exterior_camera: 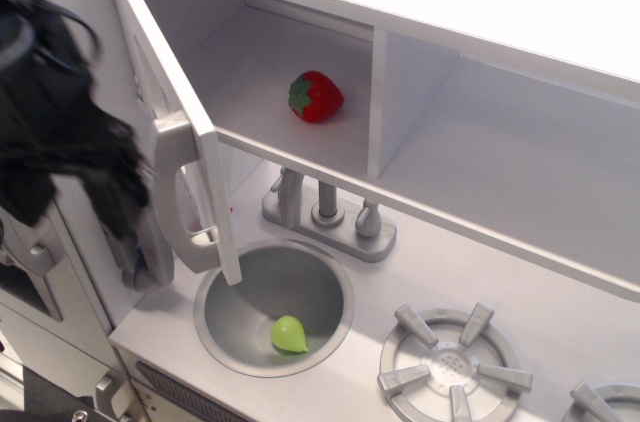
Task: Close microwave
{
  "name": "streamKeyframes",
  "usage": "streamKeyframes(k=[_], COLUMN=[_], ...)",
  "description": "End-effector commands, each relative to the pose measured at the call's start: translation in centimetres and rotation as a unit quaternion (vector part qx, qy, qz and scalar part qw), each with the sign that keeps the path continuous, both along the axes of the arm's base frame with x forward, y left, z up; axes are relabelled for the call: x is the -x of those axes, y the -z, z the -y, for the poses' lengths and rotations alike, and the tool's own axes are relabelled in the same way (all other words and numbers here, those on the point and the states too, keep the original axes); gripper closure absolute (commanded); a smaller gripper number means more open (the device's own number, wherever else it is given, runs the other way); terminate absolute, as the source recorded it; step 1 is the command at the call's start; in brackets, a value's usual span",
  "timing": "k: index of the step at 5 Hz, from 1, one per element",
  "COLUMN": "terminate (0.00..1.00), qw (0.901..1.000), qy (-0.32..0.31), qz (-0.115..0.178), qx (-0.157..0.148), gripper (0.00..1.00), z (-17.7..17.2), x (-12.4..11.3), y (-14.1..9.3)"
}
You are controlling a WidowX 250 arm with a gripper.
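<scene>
Pincer [110, 192] blurred at left, jaw state can't tell. Microwave [290, 82] upper left; its door [165, 102] swung out edge-on, long axis vertical, handle [172, 197] beside the pincer. Strawberry [316, 96] inside. White bench [560, 302]: sink [240, 287] below, burner [452, 367] right.

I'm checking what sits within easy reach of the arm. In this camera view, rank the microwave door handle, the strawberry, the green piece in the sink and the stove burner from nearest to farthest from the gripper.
The blurred gripper is at far left.
1. Microwave door handle, right beside it.
2. Green piece in the sink and strawberry in the open compartment: too close to call.
3. Stove burner, lower right.
</scene>
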State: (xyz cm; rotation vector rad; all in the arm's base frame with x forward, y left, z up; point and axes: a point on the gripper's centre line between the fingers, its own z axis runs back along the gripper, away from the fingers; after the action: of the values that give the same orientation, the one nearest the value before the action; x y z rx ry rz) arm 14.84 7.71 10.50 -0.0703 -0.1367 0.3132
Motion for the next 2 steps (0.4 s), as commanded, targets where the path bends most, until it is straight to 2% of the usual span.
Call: streamKeyframes(k=[1,2], terminate=[0.0,0.0], qw=[0.9966,0.994], qy=[-0.078,-0.105], qz=[0.019,0.028], qx=[-0.017,-0.017], gripper=[0.0,0.0], z=[-3.4,-2.8], x=[-0.6,-2.0], y=[-3.0,-2.4])
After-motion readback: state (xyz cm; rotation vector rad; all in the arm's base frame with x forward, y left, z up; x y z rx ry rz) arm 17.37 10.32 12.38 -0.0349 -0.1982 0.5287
